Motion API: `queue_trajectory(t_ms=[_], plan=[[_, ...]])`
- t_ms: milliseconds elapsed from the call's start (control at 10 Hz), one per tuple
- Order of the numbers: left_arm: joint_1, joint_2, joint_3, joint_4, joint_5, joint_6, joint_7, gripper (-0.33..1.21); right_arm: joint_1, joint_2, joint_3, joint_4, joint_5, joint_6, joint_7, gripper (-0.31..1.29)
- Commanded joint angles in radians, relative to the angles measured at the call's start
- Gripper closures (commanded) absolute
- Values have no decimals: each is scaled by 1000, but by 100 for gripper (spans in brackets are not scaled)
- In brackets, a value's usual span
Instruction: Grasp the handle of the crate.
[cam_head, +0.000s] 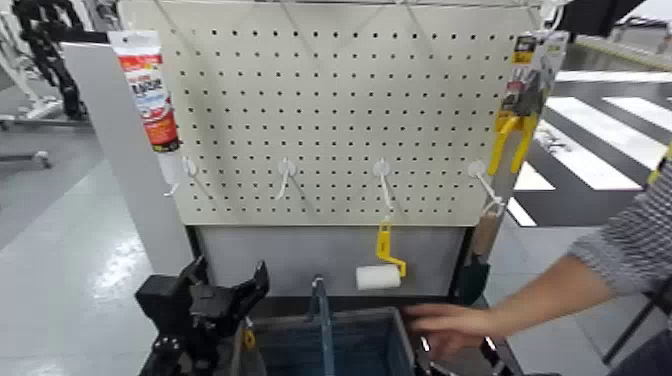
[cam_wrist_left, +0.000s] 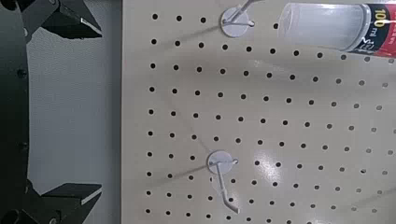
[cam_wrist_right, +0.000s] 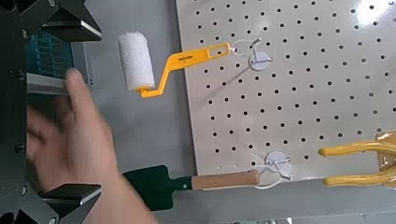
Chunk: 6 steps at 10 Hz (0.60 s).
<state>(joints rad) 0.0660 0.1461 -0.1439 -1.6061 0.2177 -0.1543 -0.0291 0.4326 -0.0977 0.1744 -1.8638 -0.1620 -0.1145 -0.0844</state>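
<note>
The dark grey-blue crate (cam_head: 365, 345) sits at the bottom centre of the head view, below the pegboard. Its thin blue-grey handle (cam_head: 321, 308) rises upright from the middle. My left gripper (cam_head: 225, 282) stands open just left of the crate, apart from the handle; in its wrist view the left gripper (cam_wrist_left: 70, 110) faces only the pegboard, with nothing between its fingers. My right gripper (cam_wrist_right: 70, 110) is open beside the crate (cam_wrist_right: 47, 58). A person's hand (cam_wrist_right: 79, 140) lies between its fingers and rests at the crate's right rim (cam_head: 450, 325).
The cream pegboard (cam_head: 340, 110) with white hooks stands behind the crate. On it hang a sealant tube (cam_head: 148, 90), yellow-handled pliers (cam_head: 518, 125), a wooden-handled tool (cam_wrist_right: 224, 179) and a yellow-handled white paint roller (cam_head: 378, 275). The person's sleeved arm (cam_head: 620, 245) reaches in from the right.
</note>
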Motion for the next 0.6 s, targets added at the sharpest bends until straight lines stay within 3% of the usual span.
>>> queue_trajectory(t_ms=[100,600], plan=[[3,-2,3,0,0,-4,0,13,0,1,0,0,-4,1,0,15],[20,-3,1,-12,40,-4,-9,13,0,1,4,0,-8,6,0,15]])
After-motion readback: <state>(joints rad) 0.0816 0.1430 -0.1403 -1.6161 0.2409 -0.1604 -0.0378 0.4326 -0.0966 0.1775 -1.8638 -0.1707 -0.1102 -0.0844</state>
